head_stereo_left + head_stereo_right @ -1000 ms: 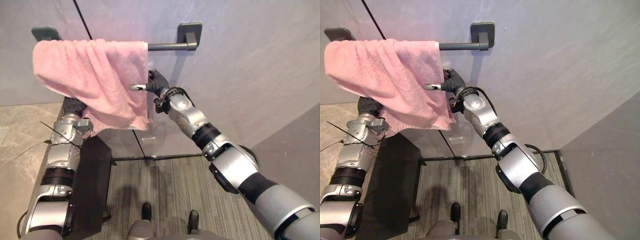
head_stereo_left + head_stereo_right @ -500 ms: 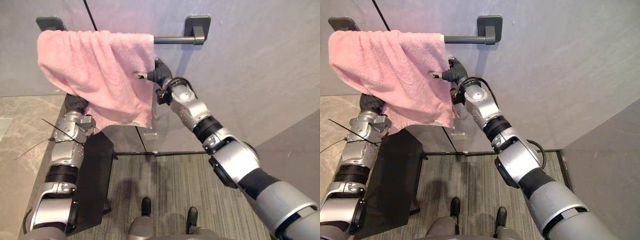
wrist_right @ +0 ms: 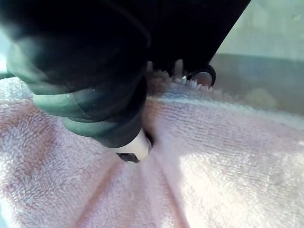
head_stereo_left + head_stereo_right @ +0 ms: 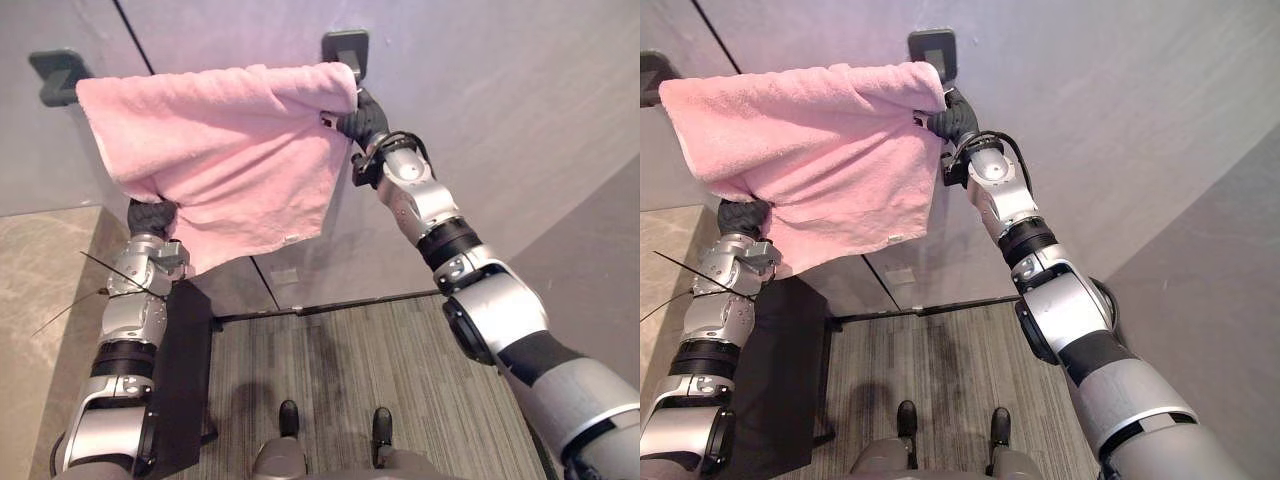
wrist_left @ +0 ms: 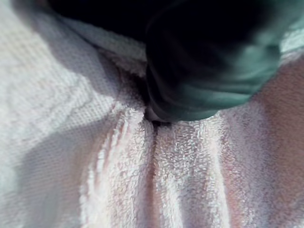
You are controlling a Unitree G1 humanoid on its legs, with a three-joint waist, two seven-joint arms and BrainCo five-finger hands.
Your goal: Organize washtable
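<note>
The right hand (image 4: pixel 362 120) pinches the towel (image 4: pixel 220 150), which looks soft and light, by its top corner, likely the best spot; I cannot tell the left hand's (image 4: pixel 150 215) hold.

The towel (image 4: pixel 220 150) hangs between the left bracket (image 4: pixel 55 72) and right bracket (image 4: pixel 345 45).

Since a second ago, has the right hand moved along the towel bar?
Yes. The right hand has moved up and toward the right wall bracket, pulling the pink towel edge along until it reaches that bracket.
</note>
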